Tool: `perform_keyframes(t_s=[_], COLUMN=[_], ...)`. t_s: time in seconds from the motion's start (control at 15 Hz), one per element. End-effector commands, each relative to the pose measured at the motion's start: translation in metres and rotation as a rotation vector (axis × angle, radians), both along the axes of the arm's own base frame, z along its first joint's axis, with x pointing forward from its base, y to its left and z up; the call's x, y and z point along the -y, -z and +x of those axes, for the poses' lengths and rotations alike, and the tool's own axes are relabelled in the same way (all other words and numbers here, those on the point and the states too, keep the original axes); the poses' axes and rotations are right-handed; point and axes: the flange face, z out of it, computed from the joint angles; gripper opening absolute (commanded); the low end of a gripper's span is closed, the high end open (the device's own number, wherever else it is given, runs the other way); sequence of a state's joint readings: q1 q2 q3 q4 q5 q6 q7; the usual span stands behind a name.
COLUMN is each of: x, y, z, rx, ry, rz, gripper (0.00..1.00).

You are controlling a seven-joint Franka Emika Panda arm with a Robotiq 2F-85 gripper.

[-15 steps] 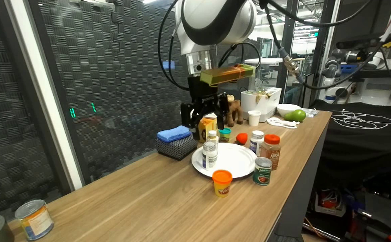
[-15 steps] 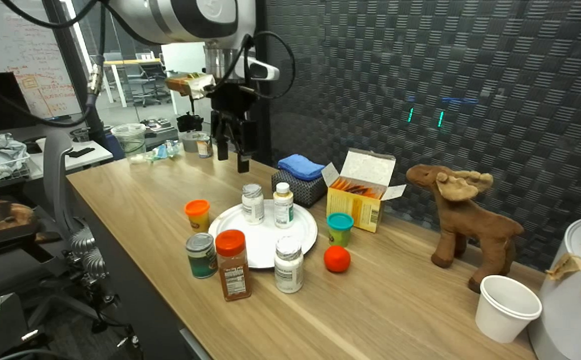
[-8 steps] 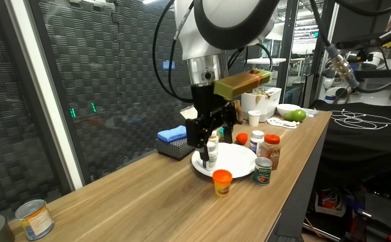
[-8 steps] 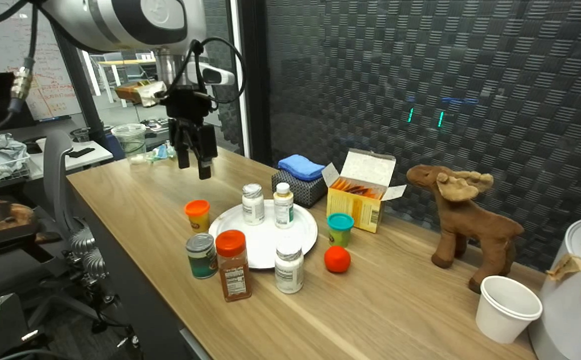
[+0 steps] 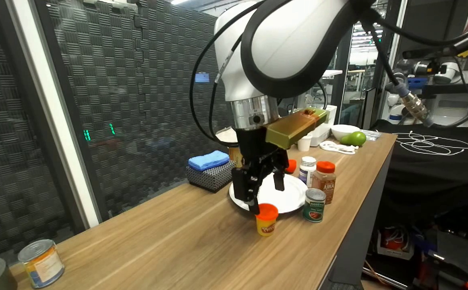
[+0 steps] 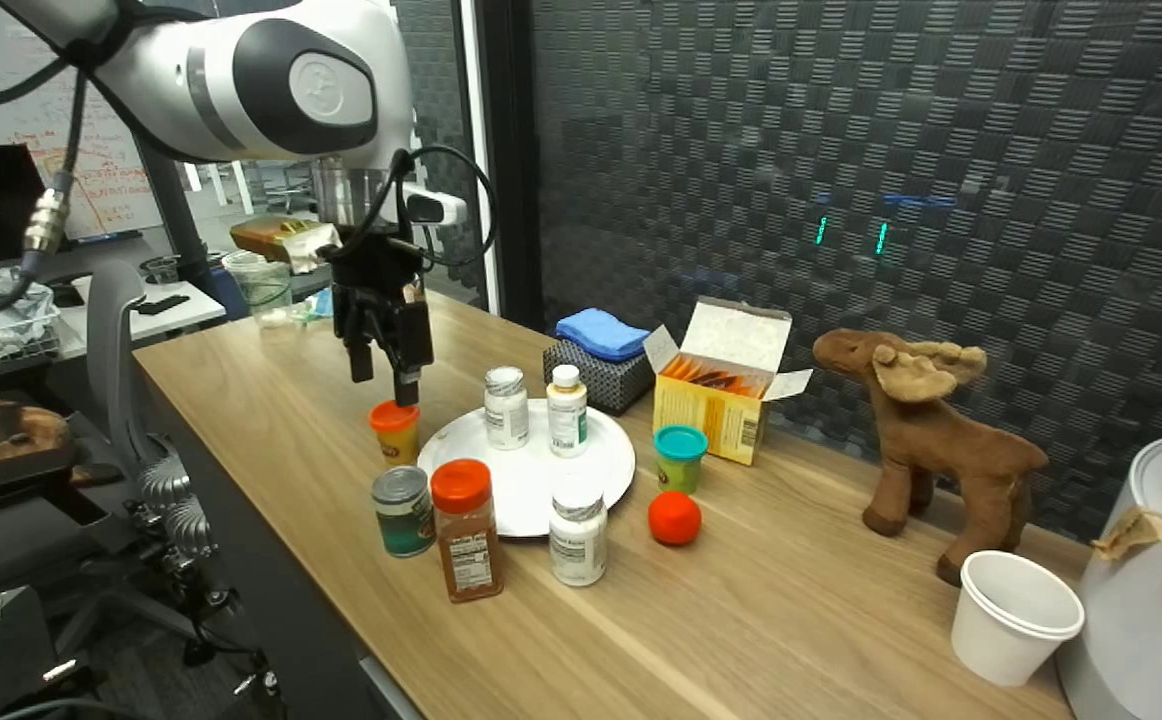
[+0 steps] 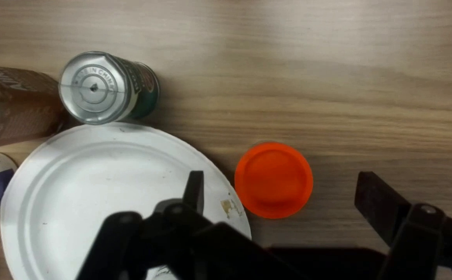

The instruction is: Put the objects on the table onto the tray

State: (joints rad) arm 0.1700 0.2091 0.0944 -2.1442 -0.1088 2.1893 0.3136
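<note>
Brown tabletop point(image 5: 157, 241), plate point(image 7: 105, 194) and can point(image 5: 314, 206) near orange-lidded tub point(image 5: 267, 221), fingers point(image 7: 381, 206) wide apart above.

Gleaming white, this arm point(image 5: 298, 36), swept by black bands point(image 6: 259, 90), with a round grey disc point(image 6: 319, 88) set in its side! Next, a silver collar point(image 5: 242, 112) with a dark hole point(image 5: 257, 119), black cables point(image 5: 385, 60), a ridged metal connector point(image 5: 415, 105). And look, a yellow-green block point(image 5: 294, 129) above the jet-black gripper point(image 5: 266, 198).

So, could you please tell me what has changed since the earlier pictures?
In an exterior view, the open gripper has moved leftward and down over the orange-lidded tub; nothing was grasped or released. The tub, plate, green can and red-lidded jar stayed put.
</note>
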Motion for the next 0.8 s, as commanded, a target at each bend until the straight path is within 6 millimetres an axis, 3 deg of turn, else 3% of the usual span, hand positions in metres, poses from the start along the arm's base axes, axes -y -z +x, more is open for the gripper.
perform_keyframes(t_s=[0.0, 0.6, 0.67, 0.73], x=[0.003, 0.008, 0.008, 0.008], y=[0.007, 0.022, 0.023, 0.024], z=[0.006, 0.015, 0.016, 0.017], rx=[-0.003, -0.052, -0.055, -0.058], ry=[-0.032, -0.077, -0.078, -0.082], rz=[0.03, 0.076, 0.079, 0.083], gripper=[1.0, 0.98, 0.74, 0.74])
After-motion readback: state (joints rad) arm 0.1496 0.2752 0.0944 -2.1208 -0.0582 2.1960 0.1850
